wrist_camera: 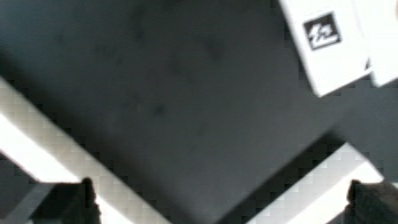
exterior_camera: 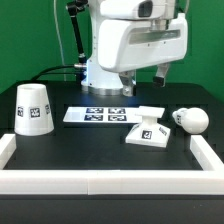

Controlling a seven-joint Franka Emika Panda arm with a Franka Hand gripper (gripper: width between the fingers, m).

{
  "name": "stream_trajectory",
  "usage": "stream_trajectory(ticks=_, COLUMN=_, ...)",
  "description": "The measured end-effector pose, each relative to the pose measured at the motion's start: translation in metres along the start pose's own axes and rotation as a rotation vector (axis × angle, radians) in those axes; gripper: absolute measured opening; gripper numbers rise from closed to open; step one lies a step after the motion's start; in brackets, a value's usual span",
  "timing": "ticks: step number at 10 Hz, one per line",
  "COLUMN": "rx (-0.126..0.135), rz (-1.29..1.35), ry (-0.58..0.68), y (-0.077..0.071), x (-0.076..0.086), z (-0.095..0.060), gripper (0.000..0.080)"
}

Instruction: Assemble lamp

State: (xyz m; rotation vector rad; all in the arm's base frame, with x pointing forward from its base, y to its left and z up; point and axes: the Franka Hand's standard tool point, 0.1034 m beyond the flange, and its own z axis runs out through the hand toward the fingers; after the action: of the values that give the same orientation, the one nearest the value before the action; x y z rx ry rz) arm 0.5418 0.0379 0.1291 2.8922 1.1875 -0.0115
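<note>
Fingers: in the wrist view the two dark fingertips (wrist_camera: 63, 200) are spread wide apart. Dark table (wrist_camera: 178, 110) and some of the white rim show between them.
Hold: the gripper (wrist_camera: 217, 200) clasps nothing and touches nothing.
Arm: the white arm (exterior_camera: 135, 45) stands at 12 o'clock from the marker board (exterior_camera: 100, 115), above the back of the table.
Shade: it stands upright, narrow end up, at 9 o'clock from the marker board and well apart from it. Its tag faces the camera (exterior_camera: 35, 108).
Base: it lies flat on the table at 4 o'clock from the marker board, near it, with a tag on its front edge (exterior_camera: 148, 130).
Bulb: it lies on its side at 3 o'clock from the marker board, with its neck turned toward the base (exterior_camera: 190, 120). It is just beside the base; I cannot tell if they touch.
Rim: a white U-shaped rim (exterior_camera: 110, 180) stands along the front part of the table, open at the back.
Only in the exterior view: the shade, the bulb, the marker board and the arm's place over the table. The fingers are in plain sight under the arm there, spread apart.
In both views: a stretch of the rim (wrist_camera: 27, 140) and one tagged white piece (wrist_camera: 329, 40), at the frame's edge in the wrist view. That piece is the base.
</note>
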Motion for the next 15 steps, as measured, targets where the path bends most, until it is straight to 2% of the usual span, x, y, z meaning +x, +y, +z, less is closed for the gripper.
stream_trajectory(ticks=2, rx=0.006, rz=0.06, ry=-0.012, y=-0.013, x=-0.022, z=0.009, gripper=0.0699)
stream_trajectory(ticks=3, rx=0.009, rz=0.072, ry=-0.015, y=-0.018, x=-0.027, z=0.012, gripper=0.0699)
stream_trajectory(ticks=6, rx=0.008, rz=0.104, ry=-0.014, y=-0.017, x=-0.025, z=0.012, gripper=0.0699)
stream_trajectory(ticks=8, rx=0.009, rz=0.226, ry=-0.015, y=-0.018, x=-0.025, z=0.012, gripper=0.0699)
stream_trajectory(ticks=11, rx=0.011, rz=0.669, ry=-0.029, y=-0.034, x=-0.033, z=0.019, gripper=0.0699)
stream_trajectory(ticks=15, rx=0.025, rz=0.888, ry=-0.031, y=-0.04, x=-0.032, z=0.021, gripper=0.0699)
